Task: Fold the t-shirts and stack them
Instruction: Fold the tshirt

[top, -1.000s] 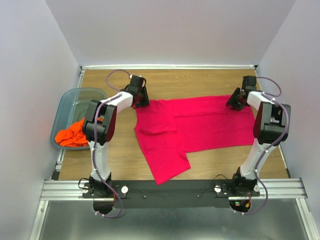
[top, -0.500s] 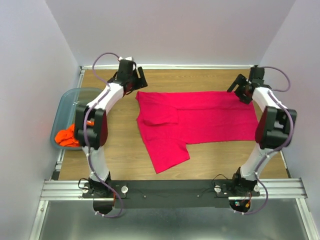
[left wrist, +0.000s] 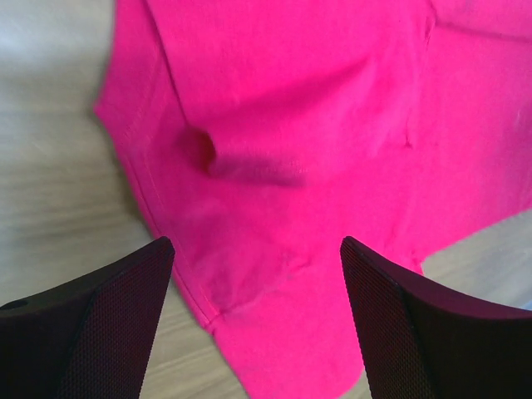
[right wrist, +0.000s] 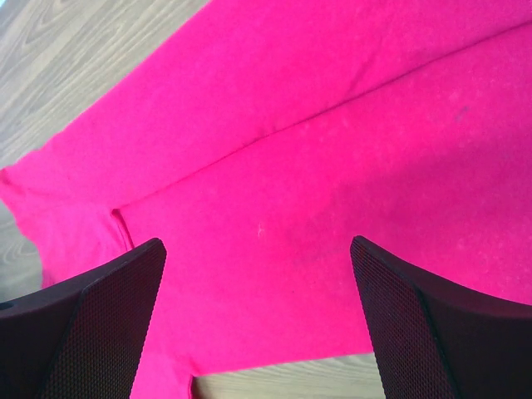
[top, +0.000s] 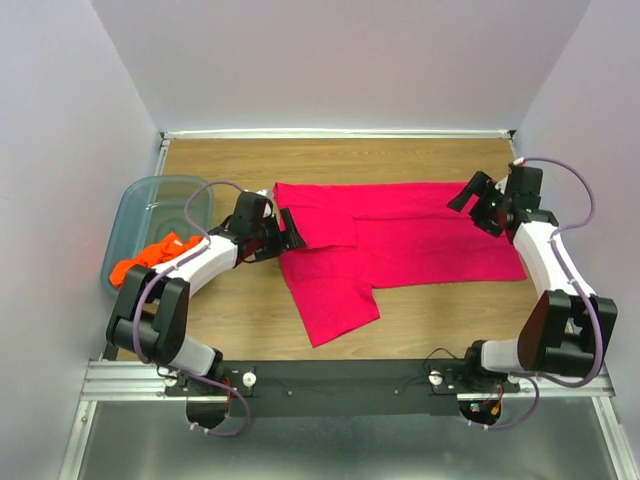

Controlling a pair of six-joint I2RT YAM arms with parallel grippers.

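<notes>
The magenta-pink t-shirt (top: 400, 240) lies spread flat across the wooden table, with one flap reaching toward the near edge. My left gripper (top: 292, 230) hovers open over its left edge; the left wrist view shows pink cloth (left wrist: 291, 108) with a small wrinkle below my left gripper (left wrist: 256, 243), and nothing is held. My right gripper (top: 468, 208) stands open above the shirt's far right part, with smooth pink cloth (right wrist: 332, 166) under my right gripper (right wrist: 257, 241). The orange t-shirt (top: 145, 265) sits crumpled in the bin at the left.
A translucent blue-grey plastic bin (top: 130, 200) stands at the table's left edge. Bare wood (top: 230, 300) shows left of and in front of the pink shirt. White walls close the table on three sides.
Both grippers carried the pink shirt's far edge back, opened and let go; it now lies flat. The left arm has swung nearer, to the shirt's left edge. The right gripper has drawn back slightly.
</notes>
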